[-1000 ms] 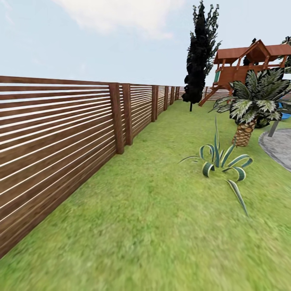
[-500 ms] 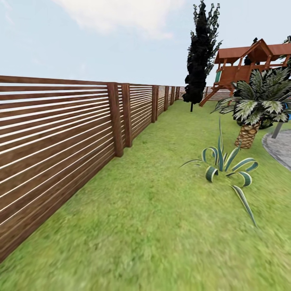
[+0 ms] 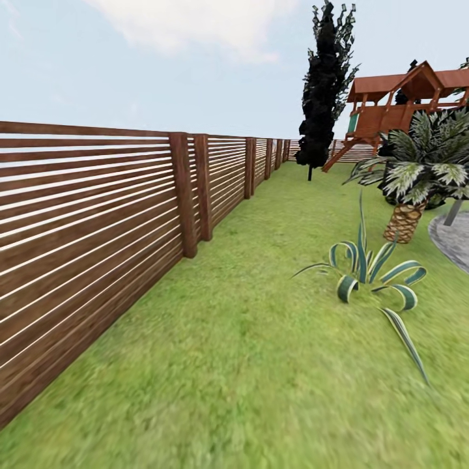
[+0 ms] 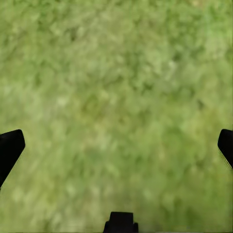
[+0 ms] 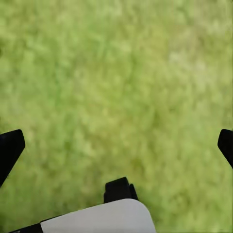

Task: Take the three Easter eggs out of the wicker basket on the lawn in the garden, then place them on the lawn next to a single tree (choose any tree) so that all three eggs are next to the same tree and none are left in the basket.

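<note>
Lawn (image 3: 247, 339) ahead; slatted fence (image 3: 91, 215) at 10 o'clock. Left gripper (image 4: 116, 145) and right gripper (image 5: 116, 145): fingers spread apart, nothing held, grass below.

My left gripper (image 4: 116, 145) hangs with its fingers spread wide: in the left wrist view one black fingertip (image 4: 9, 148) sits at nine o'clock and the other at three o'clock, nothing between them. A dark piece of the gripper's body pokes in at six o'clock. My right gripper (image 5: 116, 145) is set the same way, fingertips (image 5: 9, 148) far apart at nine and three o'clock, holding nothing. At six o'clock in the right wrist view I see a black mount and a pale grey panel of the wrist. Both grippers point down.
</note>
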